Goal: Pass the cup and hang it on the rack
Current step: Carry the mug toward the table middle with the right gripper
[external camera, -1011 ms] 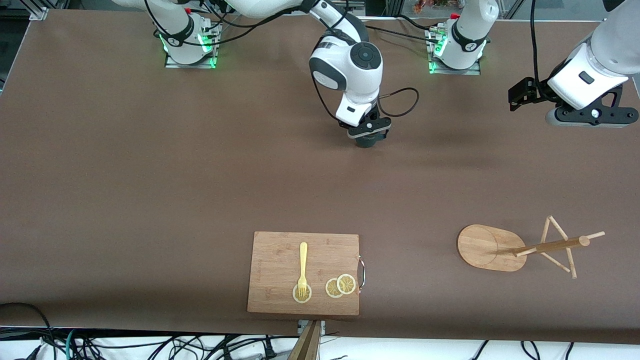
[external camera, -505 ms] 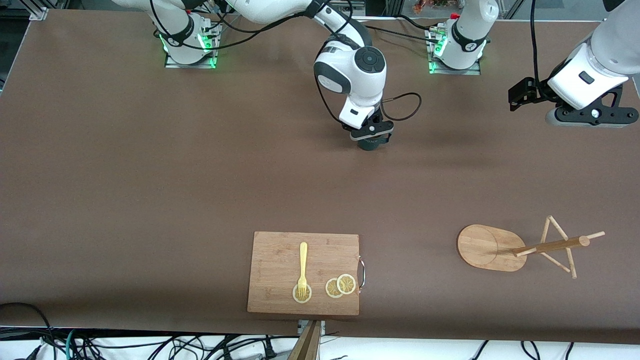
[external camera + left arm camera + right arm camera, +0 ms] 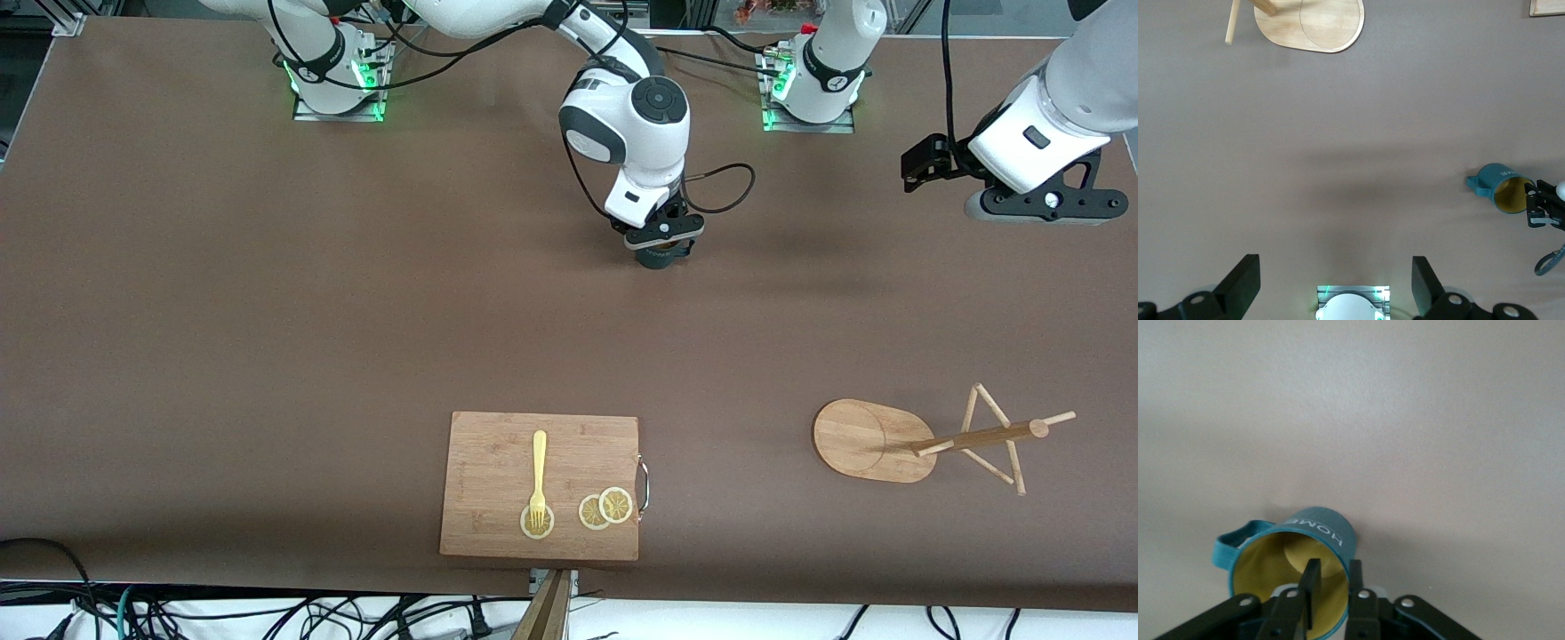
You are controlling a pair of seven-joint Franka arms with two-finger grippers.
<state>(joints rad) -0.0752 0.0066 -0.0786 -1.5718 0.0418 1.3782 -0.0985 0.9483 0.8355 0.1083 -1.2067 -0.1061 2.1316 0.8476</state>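
The cup [image 3: 661, 258], dark teal with a yellow inside, stands on the table midway between the two arm bases, also in the left wrist view [image 3: 1501, 190]. My right gripper [image 3: 660, 251] is right over it. In the right wrist view the cup [image 3: 1313, 540] has its handle to one side, and my right gripper [image 3: 1334, 567] straddles its rim: one finger inside, one outside, with a gap between the inner finger and the wall. The rack [image 3: 876, 440] stands nearer the front camera, toward the left arm's end; its base [image 3: 1315, 23] shows in the left wrist view. My left gripper [image 3: 1040, 204] [image 3: 1336, 283] waits open, up over that end.
A wooden cutting board [image 3: 484, 462] lies by the table's front edge with a yellow fork [image 3: 538, 476] and lemon slices [image 3: 605, 508] on it. A black cable [image 3: 725, 187] loops beside the right wrist. The arm bases [image 3: 338, 84] [image 3: 809, 89] stand along the back edge.
The right gripper has shifted slightly toward the left arm's end with the cup, and its fingers have parted from the cup's wall. The left arm has barely moved.
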